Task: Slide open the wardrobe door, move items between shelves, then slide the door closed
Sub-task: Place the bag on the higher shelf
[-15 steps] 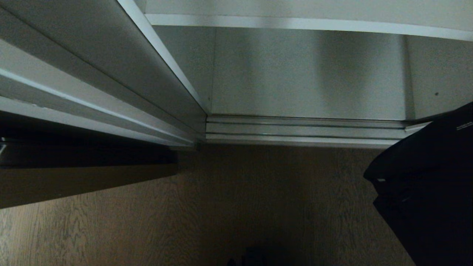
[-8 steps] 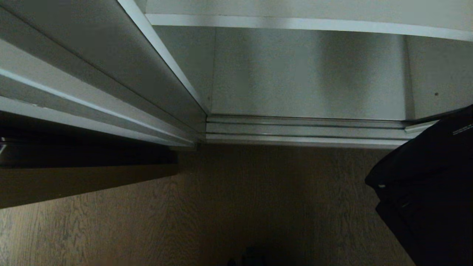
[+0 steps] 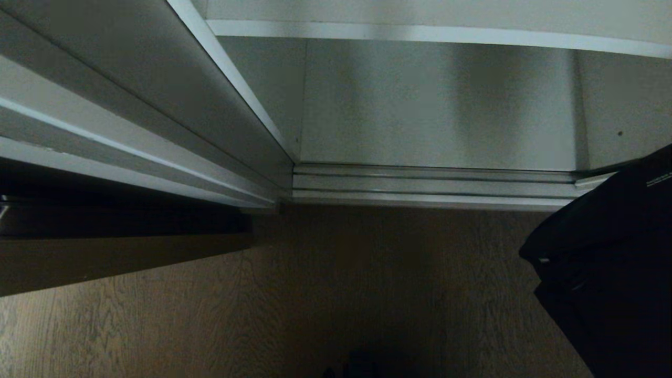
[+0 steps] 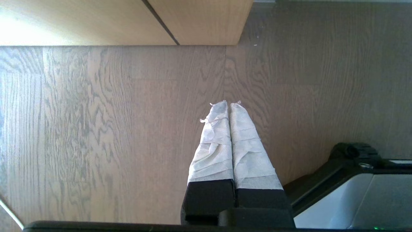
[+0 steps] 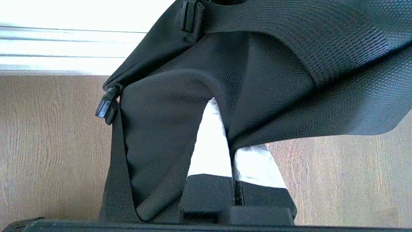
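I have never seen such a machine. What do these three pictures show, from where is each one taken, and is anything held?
This is a wheeled robot with two arms ending in two-finger grippers. The head camera looks down into an open wardrobe: a grey-white shelf, the silver door track and the wood floor. The black bag hangs at the right edge. The other two cameras sit on the wrists. The left gripper is shut and empty, parked above the floor. The right gripper, its fingers wrapped in white tape, is shut on the bag's fabric, holding it above the floor in front of the wardrobe. Nothing lies on the visible shelf parts.
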### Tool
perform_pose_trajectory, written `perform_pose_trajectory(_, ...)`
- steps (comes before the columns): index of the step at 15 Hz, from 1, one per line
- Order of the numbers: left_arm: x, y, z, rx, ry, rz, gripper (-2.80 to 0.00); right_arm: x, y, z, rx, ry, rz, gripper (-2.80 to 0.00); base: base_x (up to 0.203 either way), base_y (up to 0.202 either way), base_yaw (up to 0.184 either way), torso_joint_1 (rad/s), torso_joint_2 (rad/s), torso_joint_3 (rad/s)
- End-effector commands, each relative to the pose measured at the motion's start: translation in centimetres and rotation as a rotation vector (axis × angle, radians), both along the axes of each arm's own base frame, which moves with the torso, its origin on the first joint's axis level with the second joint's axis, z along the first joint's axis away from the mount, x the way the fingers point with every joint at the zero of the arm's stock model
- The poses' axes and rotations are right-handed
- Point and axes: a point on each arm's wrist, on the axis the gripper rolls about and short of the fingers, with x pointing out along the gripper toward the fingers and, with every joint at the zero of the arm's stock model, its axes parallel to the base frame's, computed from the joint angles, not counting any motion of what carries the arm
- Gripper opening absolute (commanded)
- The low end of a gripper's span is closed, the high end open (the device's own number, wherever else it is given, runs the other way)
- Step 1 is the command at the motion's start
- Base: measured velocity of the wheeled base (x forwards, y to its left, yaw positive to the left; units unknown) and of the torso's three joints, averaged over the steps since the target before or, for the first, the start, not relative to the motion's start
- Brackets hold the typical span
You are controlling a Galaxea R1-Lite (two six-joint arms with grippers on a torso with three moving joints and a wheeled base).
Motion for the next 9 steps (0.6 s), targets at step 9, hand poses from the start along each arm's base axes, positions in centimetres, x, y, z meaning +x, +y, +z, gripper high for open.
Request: perform_pose_trajectory(9,0.01,0.0,0.01,-0.011,0.0,0.0,-2.8,0.12,-0.02,-0.16,0.001,0.01,-0.001,-2.8,-0.077,0.0,-0.001,-0.001,0.0,0.001)
